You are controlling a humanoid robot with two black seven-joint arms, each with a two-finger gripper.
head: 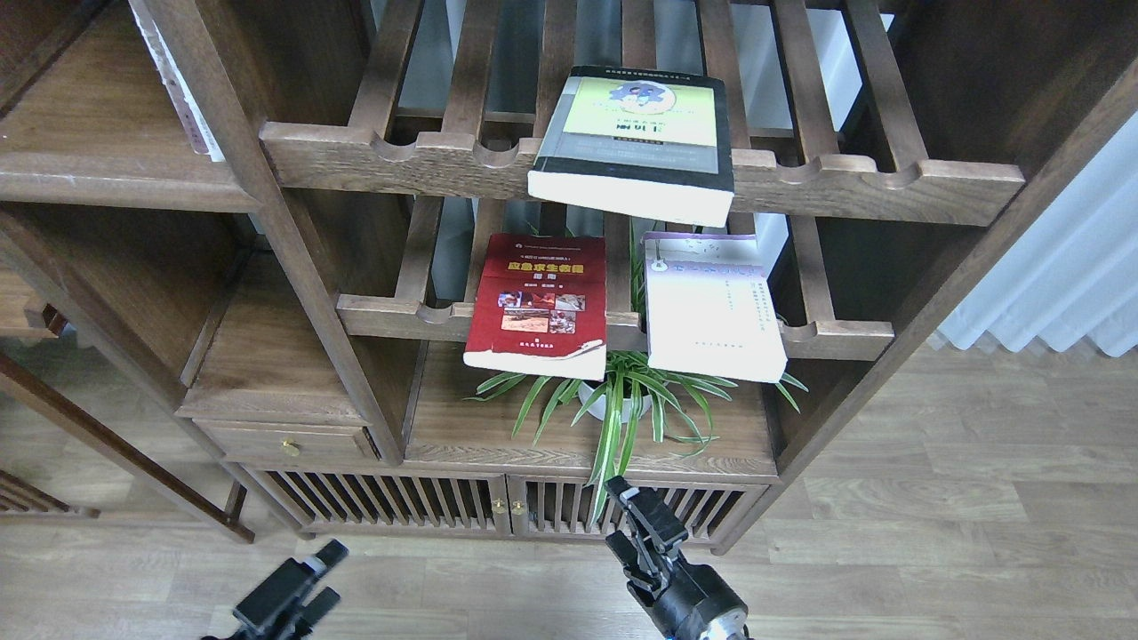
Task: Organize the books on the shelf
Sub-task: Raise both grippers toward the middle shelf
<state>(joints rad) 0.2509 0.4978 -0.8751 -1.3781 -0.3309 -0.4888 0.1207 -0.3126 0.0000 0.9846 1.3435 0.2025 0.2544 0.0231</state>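
Note:
Three books lie flat on the slatted racks of the dark bookcase. A thick yellow-green, grey and black book (pixel 633 142) rests on the upper rack and juts over its front rail. On the lower rack a red book (pixel 540 302) with a yellow title lies left of a pale lilac-white book (pixel 711 307). A solid plank shelf (pixel 98 182) with a thick rounded edge is at the upper left. Both grippers hang low in front of the bookcase, far below the books: my left gripper (pixel 322 576) and my right gripper (pixel 622 517), each open and holding nothing.
A potted spider plant (pixel 622 404) stands on the solid plank (pixel 462 444) under the lower rack, below the red and lilac books. A drawer (pixel 284 442) and slatted cabinet doors (pixel 400 502) sit lower down. White curtains (pixel 1058 276) hang at the right.

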